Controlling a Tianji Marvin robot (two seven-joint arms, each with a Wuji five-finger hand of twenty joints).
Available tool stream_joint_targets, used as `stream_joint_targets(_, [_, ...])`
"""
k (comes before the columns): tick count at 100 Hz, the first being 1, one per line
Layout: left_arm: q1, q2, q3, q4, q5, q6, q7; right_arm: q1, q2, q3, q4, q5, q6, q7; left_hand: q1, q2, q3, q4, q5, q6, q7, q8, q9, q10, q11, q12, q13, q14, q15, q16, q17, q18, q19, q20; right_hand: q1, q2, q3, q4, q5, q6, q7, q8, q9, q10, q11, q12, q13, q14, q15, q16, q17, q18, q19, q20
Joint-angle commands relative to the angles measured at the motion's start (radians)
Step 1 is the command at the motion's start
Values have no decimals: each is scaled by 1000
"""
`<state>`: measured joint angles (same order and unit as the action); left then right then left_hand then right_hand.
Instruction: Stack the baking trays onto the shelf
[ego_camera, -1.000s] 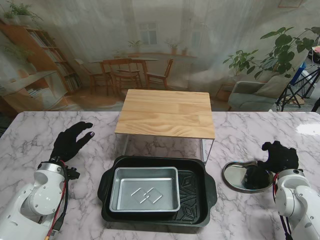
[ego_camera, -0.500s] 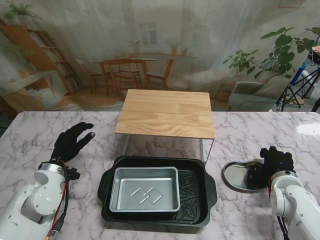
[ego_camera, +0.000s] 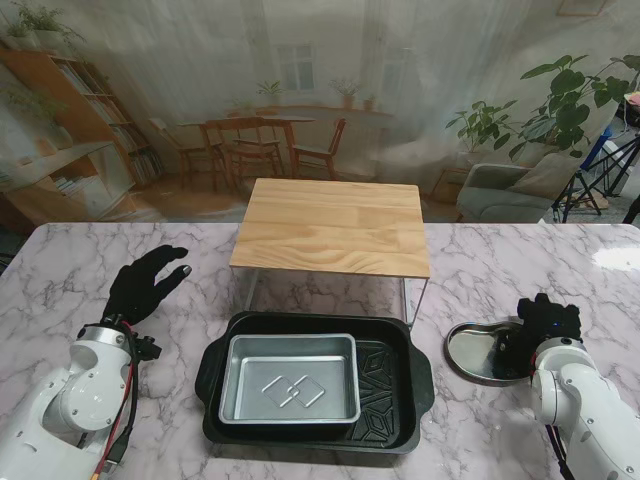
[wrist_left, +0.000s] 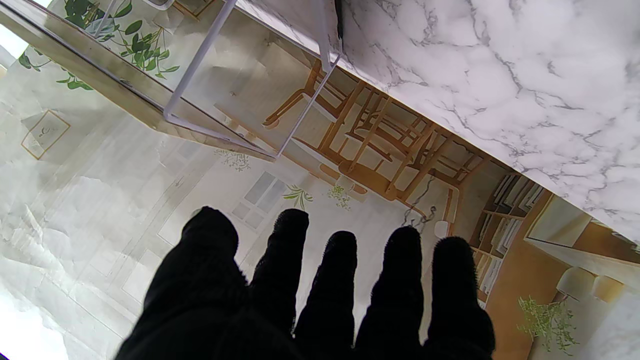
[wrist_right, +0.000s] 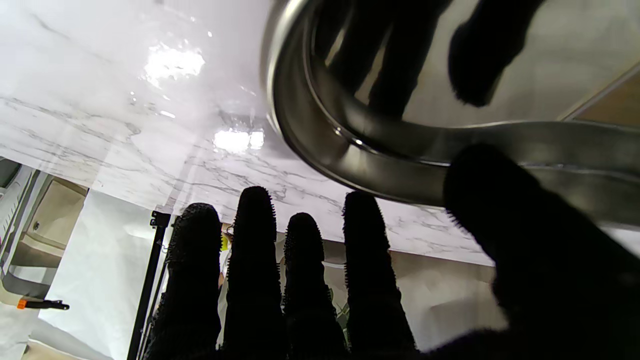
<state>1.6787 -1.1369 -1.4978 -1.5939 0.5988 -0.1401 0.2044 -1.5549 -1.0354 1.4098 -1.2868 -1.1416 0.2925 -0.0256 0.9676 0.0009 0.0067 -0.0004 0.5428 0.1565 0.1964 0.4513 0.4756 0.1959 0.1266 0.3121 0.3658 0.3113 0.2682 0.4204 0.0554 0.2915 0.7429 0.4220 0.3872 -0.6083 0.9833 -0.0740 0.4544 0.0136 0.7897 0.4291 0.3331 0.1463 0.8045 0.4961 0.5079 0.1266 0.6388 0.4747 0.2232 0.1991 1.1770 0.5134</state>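
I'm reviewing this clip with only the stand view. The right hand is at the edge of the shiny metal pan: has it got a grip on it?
Observer: Not that I can see. In the right wrist view the right hand has its four fingers straight, reaching past the rim of the shiny metal pan, not curled round it.
Operator: And the thumb?
Observer: The thumb overlaps the rim in that view; whether it touches, I cannot tell.
Operator: Is the left hand carrying anything?
Observer: No. The left wrist view shows the left hand with fingers spread and nothing in it, facing the white wire leg of the shelf.
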Motion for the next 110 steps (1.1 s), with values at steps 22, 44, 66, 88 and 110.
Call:
stream_joint_targets(22, [1, 0, 5, -3, -2, 5, -15, 7, -6, -28, 26, 41, 32, -4, 31, 50, -19, 23, 22, 5, -9, 14, 6, -2, -10, 9, 0, -9, -23, 13, -15, -5, -28, 23, 11, -8, 52, -66, 103, -145, 132, 76, -32, 14, -35, -22, -31, -7, 20, -5, -24, 9, -23, 25])
stream_joint_targets(44, [1, 0, 5, -4, -2, 6, -14, 12, -14, -48, 47, 86, 56, -27, 32, 50, -19, 23, 21, 4, -9, 14, 5, -2, -10, 9, 1, -10, -22, 13, -15, -5, -28, 23, 144, -48, 56, -156, 94, -304, 436, 133, 55, -14, -58, -45, -19, -4, -48, -46, -45, 27, -57, 20])
stream_joint_targets(66, [0, 0, 6, -4, 0, 7, -14, 19, -17, -66, 53, 117, 102, -3, 32, 51, -19, 23, 20, 4, -8, 15, 4, -3, -10, 9, 1, -10, -23, 13, -15, -6, -28, 23, 223, -35, 61, -176, 36, -349, 572, 315, 337, -49, -112, -70, 77, 17, -215, -148, -46, 50, -138, -24])
stream_joint_targets(88, [0, 0, 6, -3, -1, 6, -13, 20, -24, -67, 57, 145, 110, -24, 29, 52, -20, 23, 21, 4, -9, 14, 4, -3, -10, 9, 1, -10, -22, 13, -15, -5, -28, 23, 298, -66, 96, -189, 19, -343, 639, 281, 698, -131, 61, -125, 308, -5, -242, -172, 67, 43, -168, -150])
stream_joint_targets(110, [0, 0, 8, -3, -1, 9, -13, 6, -31, -40, 43, 198, 86, -25, 29, 53, -20, 23, 20, 4, -10, 14, 4, -3, -9, 9, 2, -9, -22, 14, -15, -5, -27, 23, 410, -33, 87, -170, 0, -342, 637, 321, 686, -122, 333, -115, 459, 11, -266, -190, 212, 35, -135, -227])
